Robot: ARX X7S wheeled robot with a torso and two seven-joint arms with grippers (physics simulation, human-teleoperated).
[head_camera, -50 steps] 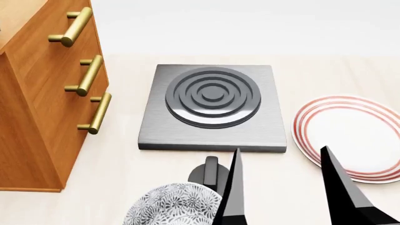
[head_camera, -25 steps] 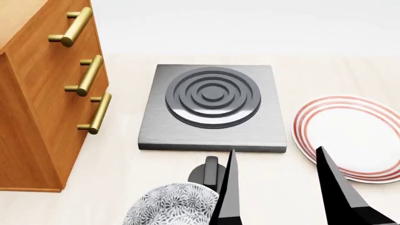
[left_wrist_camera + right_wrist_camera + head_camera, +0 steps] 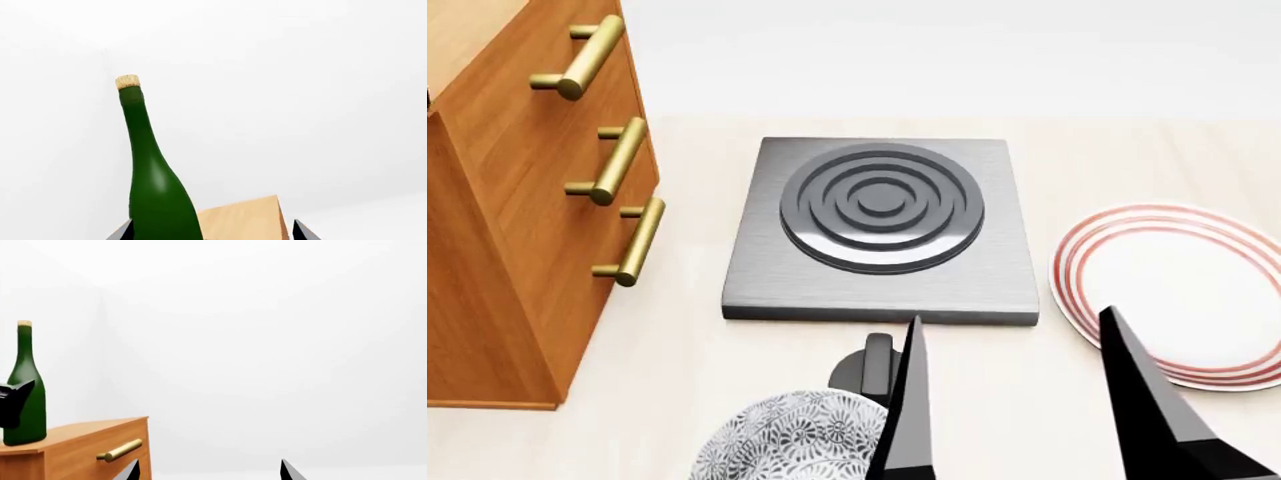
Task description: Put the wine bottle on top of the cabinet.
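The dark green wine bottle (image 3: pixel 157 190) with a tan cork stands upright on the cabinet's top (image 3: pixel 243 220). My left gripper (image 3: pixel 212 229) is open around its base. The bottle sits close to one finger, with a wide gap to the other. The right wrist view shows the wine bottle (image 3: pixel 25 390) at the corner of the orange-brown cabinet (image 3: pixel 87 445), with a black left finger (image 3: pixel 15 402) beside it. The head view shows the cabinet (image 3: pixel 521 220) with its brass handles at the left, but not the bottle. My right gripper (image 3: pixel 1012 316) hangs open and empty over the table's near side.
A grey burner plate (image 3: pixel 881 215) with raised rings lies in the middle of the table. A red-striped plate (image 3: pixel 1188 290) sits to its right. A patterned bowl (image 3: pixel 787 440) and a dark object (image 3: pixel 874 365) are near the front edge, beside the right gripper's fingers.
My right gripper has drifted slightly to the left in the head view, still open. The objects on the table have not moved.
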